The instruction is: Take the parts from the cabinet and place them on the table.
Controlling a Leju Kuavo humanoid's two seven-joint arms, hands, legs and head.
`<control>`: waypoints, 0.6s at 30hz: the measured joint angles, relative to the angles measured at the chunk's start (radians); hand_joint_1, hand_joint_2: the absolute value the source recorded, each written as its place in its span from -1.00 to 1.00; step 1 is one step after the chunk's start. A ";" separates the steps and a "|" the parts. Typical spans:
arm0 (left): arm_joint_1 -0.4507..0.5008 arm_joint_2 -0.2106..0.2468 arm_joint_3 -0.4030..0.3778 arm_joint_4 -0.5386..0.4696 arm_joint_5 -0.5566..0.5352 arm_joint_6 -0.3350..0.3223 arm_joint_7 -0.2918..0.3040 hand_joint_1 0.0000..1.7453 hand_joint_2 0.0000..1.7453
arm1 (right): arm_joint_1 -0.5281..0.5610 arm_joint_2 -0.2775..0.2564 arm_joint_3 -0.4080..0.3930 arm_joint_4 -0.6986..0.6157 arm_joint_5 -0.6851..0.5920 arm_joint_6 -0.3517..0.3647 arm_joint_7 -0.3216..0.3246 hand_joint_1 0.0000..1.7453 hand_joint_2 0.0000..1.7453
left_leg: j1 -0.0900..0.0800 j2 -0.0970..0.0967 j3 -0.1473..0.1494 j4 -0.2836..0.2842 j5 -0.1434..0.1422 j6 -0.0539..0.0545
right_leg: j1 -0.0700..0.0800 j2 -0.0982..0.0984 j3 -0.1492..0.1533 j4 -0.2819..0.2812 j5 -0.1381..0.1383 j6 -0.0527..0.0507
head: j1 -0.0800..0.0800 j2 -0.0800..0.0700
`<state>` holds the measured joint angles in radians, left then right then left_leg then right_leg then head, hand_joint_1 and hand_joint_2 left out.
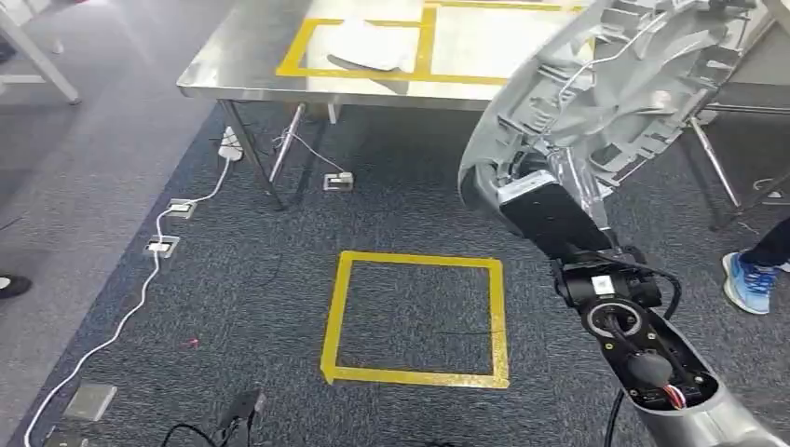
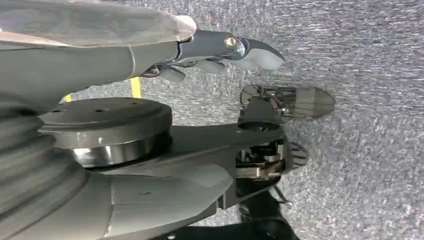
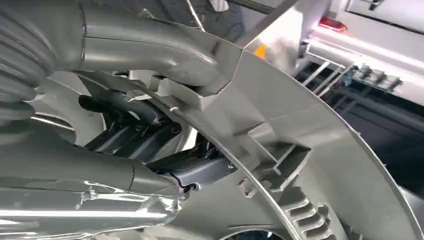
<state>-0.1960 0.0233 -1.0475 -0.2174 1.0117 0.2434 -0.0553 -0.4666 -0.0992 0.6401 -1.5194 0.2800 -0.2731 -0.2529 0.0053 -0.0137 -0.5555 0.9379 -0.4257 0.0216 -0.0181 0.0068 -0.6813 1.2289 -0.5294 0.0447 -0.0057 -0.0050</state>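
The robot is carrying a large grey plastic part [image 1: 615, 84] in its right hand [image 1: 545, 209], held up in front of the steel table [image 1: 214, 74] and above the carpet [image 1: 186, 307]. In the right wrist view the thumb [image 3: 150, 45] is lying over the part's curved rim [image 3: 300, 130] while the darker fingers [image 3: 130, 107] are hooking behind it, so the hand is gripping the part by its edge. The left hand [image 2: 225, 52] is hanging beside the body over the floor, holding nothing, its fingers stretched out nearly straight and the thumb apart.

The table already bears a pale part [image 1: 373, 42] inside one yellow taped frame [image 1: 298, 56]. To do this step well, the robot is probably needing to close in on the table, keep the big part level so its far end clears the edge, and lower it into a free frame before letting go. An edge grip on so wide a piece could let it swing, so a slow approach seems wise.
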 joint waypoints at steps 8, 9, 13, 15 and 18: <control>-0.004 0.001 0.000 0.000 -0.003 -0.001 0.001 -1.00 1.00 | 0.003 0.003 -0.001 0.009 0.003 -0.018 0.003 1.00 1.00 | -0.006 -0.002 0.026 0.005 -0.039 -0.036 | 0.002 0.002 0.106 -0.266 0.111 -0.033 | 0.003 0.000; -0.004 0.001 0.000 0.000 -0.003 -0.001 0.001 -1.00 1.00 | 0.003 0.003 -0.001 0.008 0.003 -0.021 0.003 1.00 1.00 | -0.002 0.002 0.019 0.035 -0.052 -0.041 | 0.001 0.003 0.114 -0.271 0.110 -0.037 | -0.001 0.000; -0.004 0.000 0.000 0.000 -0.004 -0.001 0.001 -1.00 1.00 | 0.009 0.004 0.000 0.010 0.003 -0.027 0.002 1.00 1.00 | 0.002 0.006 -0.175 0.353 -0.153 -0.055 | 0.002 0.001 0.125 -0.271 0.096 -0.050 | -0.020 0.000; -0.002 0.000 0.000 0.000 -0.004 -0.001 0.002 -1.00 1.00 | 0.015 0.004 0.000 0.011 0.003 -0.027 0.002 1.00 1.00 | 0.002 0.006 -0.182 0.309 -0.087 -0.050 | 0.002 0.004 0.139 -0.271 0.085 -0.049 | -0.026 0.000; -0.002 0.002 0.000 0.000 -0.004 0.000 0.002 -1.00 1.00 | 0.014 0.004 0.000 0.011 0.003 -0.027 0.002 1.00 1.00 | -0.003 0.006 -0.079 0.032 0.072 -0.027 | 0.003 0.006 0.167 -0.273 0.063 -0.042 | -0.036 0.000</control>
<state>-0.1977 0.0256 -1.0475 -0.2171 1.0075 0.2430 -0.0538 -0.4528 -0.0950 0.6401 -1.5084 0.2827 -0.2998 -0.2506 0.0024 -0.0074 -0.6345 0.9699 -0.3537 -0.0056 -0.0148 0.0127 -0.5146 0.9563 -0.4662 0.0030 -0.0416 -0.0050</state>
